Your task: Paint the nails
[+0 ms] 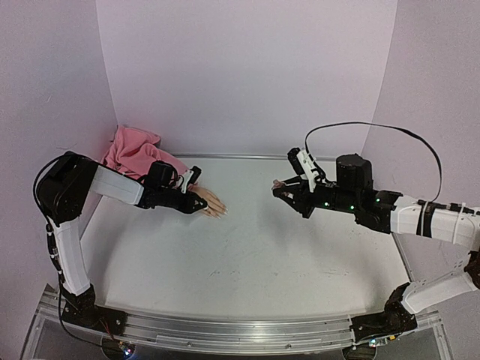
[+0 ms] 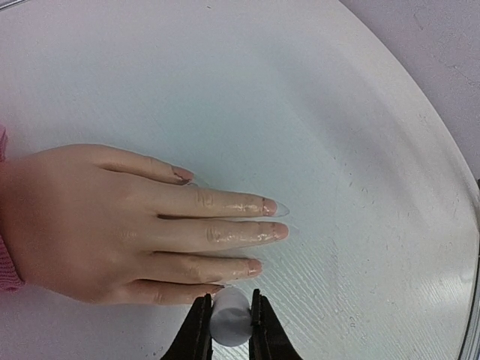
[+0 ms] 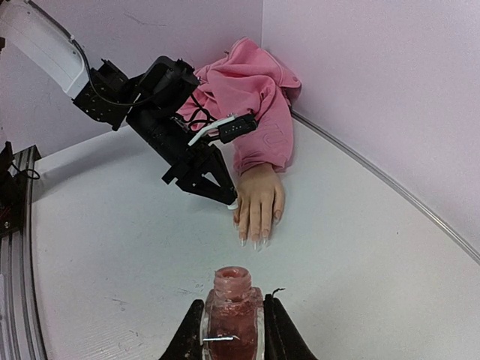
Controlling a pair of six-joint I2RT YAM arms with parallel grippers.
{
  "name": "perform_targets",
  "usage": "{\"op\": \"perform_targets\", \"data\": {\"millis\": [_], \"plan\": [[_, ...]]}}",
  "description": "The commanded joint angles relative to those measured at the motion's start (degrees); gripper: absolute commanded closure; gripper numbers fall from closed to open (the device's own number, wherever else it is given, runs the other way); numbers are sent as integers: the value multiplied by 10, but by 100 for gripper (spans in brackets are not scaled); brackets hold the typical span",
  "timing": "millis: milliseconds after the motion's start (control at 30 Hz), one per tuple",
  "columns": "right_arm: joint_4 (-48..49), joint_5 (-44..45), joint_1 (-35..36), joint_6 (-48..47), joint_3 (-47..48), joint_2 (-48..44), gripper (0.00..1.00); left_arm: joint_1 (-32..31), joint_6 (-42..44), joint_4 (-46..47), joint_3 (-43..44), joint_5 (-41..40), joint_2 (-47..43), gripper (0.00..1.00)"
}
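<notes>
White tabletop [image 1: 247, 247] meets lilac walls. On it, the left gripper [image 2: 230, 301] is clamped on a small rounded white cap [image 2: 229, 321], just beside the outermost finger of the flesh-coloured mannequin hand [image 2: 97, 225] in its pink fabric sleeve [image 3: 251, 90]. Its tiny pale nails [image 2: 268, 206] lie just ahead, with the fingers running lengthwise toward the right arm. The left arm is much nearer. The right gripper [image 3: 232, 334] grips an uncapped pinkish glass polish bottle [image 3: 232, 304], well apart. Only the right wrist view shows that open neck, and no view shows a brush.

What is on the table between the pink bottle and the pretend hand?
Nothing. The right wrist view shows only bare white table between the bottle and the hand.
</notes>
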Motion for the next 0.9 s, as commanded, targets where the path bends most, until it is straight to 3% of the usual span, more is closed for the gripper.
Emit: {"op": "perform_targets", "data": {"millis": [0, 867], "plan": [[33, -13, 0, 1, 14, 1, 100, 5, 0, 26, 8, 7, 1, 100], [33, -22, 0, 2, 16, 9, 100, 10, -3, 26, 13, 23, 11, 100]]}}
